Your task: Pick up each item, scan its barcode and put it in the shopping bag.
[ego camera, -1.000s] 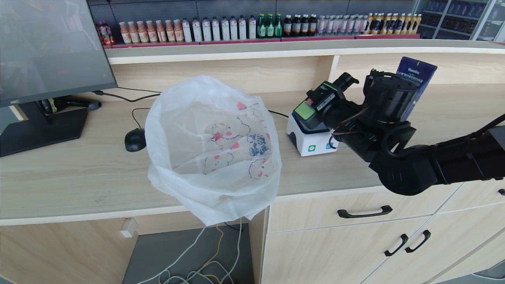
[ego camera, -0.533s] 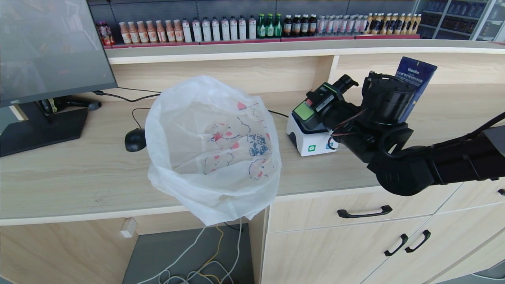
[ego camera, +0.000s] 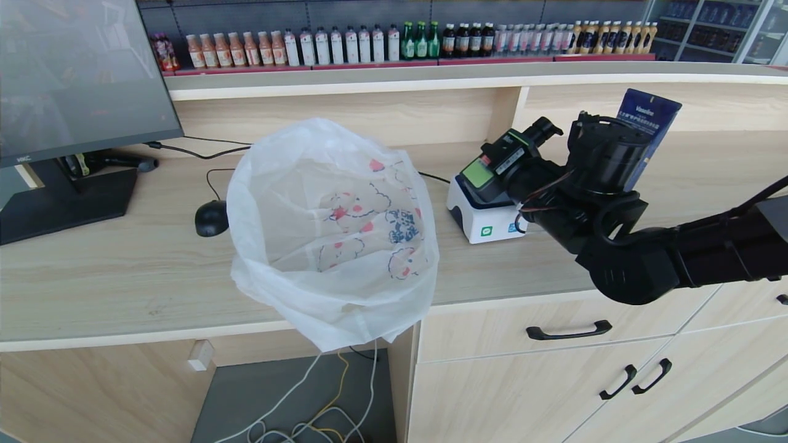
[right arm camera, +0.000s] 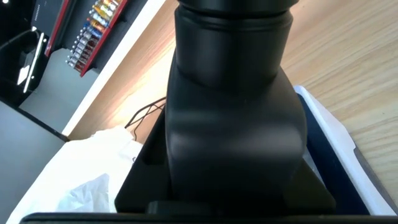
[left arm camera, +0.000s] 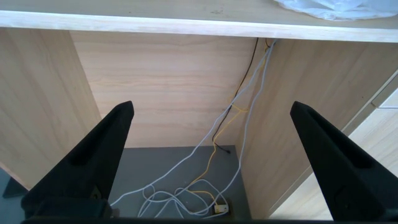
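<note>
From where I stand, the right claw (ego camera: 628, 157) is clamped on a black bottle-like item with a green label and holds it up in the air, tilted, right over the scanner (ego camera: 483, 215). The arm's wrist crowds the scanner's right side. Behind the arm, a blue box's top corner comes level with the raised ledge along the far edge. The bag (ego camera: 332, 234) stands open, left of the scanner, with only a narrow strip of wood between them; its bottom sags over the counter's near edge. Left of the bag a wide stretch of counter runs to the monitor (ego camera: 80, 74), with a mouse (ego camera: 211, 218) just beside the bag's far left side. The left claw (left arm camera: 211, 109) is in front of the open recess under the counter's near edge, its fingers (left arm camera: 93, 165) spread wide apart, above loose cables (left arm camera: 186, 199) on the floor.
</note>
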Tool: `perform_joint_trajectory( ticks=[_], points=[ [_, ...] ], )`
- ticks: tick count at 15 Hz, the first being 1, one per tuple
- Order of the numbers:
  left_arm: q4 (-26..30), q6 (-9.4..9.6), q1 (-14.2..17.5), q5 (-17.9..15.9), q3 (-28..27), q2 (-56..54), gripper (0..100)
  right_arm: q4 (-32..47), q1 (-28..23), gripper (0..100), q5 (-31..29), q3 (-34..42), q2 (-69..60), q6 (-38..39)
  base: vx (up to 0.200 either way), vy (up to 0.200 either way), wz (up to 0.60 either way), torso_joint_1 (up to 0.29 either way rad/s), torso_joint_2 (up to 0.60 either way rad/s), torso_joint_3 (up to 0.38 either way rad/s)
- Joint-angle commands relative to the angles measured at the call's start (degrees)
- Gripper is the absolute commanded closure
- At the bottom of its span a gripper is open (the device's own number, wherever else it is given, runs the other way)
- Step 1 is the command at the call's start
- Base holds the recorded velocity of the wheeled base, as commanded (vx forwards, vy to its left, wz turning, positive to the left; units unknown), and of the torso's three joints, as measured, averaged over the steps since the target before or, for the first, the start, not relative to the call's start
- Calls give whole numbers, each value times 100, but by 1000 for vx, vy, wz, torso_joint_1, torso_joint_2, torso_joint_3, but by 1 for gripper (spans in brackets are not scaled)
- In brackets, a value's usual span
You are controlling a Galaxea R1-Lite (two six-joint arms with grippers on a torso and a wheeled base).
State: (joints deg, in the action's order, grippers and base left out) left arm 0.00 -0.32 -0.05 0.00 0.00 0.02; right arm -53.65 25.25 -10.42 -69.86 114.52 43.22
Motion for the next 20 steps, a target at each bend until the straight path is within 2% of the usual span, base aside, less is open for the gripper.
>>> perform_joint_trajectory(
  ticks=[1,14,20],
  points=[
    [0,5,5,0,0,-2,0,4,-11,100,-4,8,0,3,0,0,0,0,0,0],
    [0,-3,-4,0,0,-2,0,13,15,100,-4,-18,-263,-50,0,0,0,0,0,0],
    [0,5,-4,0,0,-2,0,4,42,100,-4,210,-826,-454,0,0,0,0,0,0]
  ],
)
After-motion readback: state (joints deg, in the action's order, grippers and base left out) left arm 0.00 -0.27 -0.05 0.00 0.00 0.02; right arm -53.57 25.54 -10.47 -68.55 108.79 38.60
